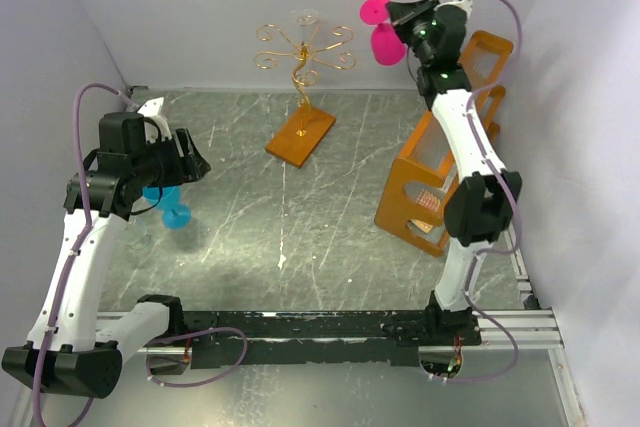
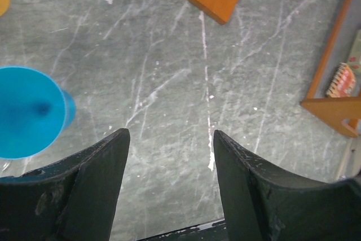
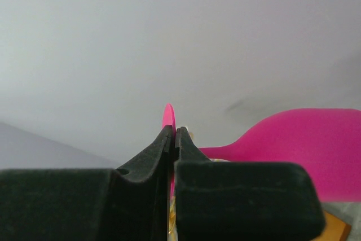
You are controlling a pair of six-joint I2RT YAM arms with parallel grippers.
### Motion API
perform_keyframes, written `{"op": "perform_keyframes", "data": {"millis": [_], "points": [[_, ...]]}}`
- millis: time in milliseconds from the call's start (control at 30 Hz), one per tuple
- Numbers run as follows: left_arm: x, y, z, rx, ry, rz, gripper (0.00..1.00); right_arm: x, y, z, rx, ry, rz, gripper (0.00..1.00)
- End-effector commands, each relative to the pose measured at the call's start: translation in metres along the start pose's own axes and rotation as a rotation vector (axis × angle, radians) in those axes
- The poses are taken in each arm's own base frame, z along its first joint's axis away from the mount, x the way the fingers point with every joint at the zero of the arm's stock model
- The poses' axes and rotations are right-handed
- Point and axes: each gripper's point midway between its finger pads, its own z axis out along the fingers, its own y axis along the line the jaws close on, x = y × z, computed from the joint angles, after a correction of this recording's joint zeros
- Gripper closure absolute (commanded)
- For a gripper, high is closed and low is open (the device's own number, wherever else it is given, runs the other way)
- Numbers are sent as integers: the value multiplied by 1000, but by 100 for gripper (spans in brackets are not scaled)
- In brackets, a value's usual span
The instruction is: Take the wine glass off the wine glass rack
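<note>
An orange frame (image 1: 402, 205) with clear panels stands on the grey marbled table's (image 1: 330, 222) right side.

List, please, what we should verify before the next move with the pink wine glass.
1. Right gripper shut on the pink wine glass: ok.
2. Pink wine glass held apart from the wine glass rack: ok.
3. Left gripper open and empty: ok.
4. Blue wine glass standing on the table, outside the left gripper: ok.
5. Wine glass rack holds no other glass: cannot tell; a faint clear shape sits at its top.
</note>
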Motion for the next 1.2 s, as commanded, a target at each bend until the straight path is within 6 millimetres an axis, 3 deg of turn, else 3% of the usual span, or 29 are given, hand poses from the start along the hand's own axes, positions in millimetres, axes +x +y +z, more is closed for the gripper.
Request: {"op": "perform_keyframes", "data": {"millis": [0,100,133,267,500,667,933,1167], "points": [[-11,-32,-7,168,-44,7,28,-44,71,-58,-186,-41,-61,100],[-15,-54,-9,279,-46,-35,28,-51,88,-102,-232,-45,-94,100],[-16,-64,-11,337,-41,-38,28,-46,85,-115,-233,-35,-99,100],[-27,-101,-28,556,-68,-47,27,-48,111,-177,-317,-26,-109,100],[-44,-155,-70,976,-131,-129,24,-11,153,-254,-567,186,0,100],[-54,-167,-83,1115,-160,-132,24,14,175,-288,-694,326,126,100],[-68,-178,-107,1289,-206,-153,24,66,231,-329,-954,562,419,100],[-75,-150,-104,1250,-253,-298,24,82,265,-350,-1094,644,570,100]]}}
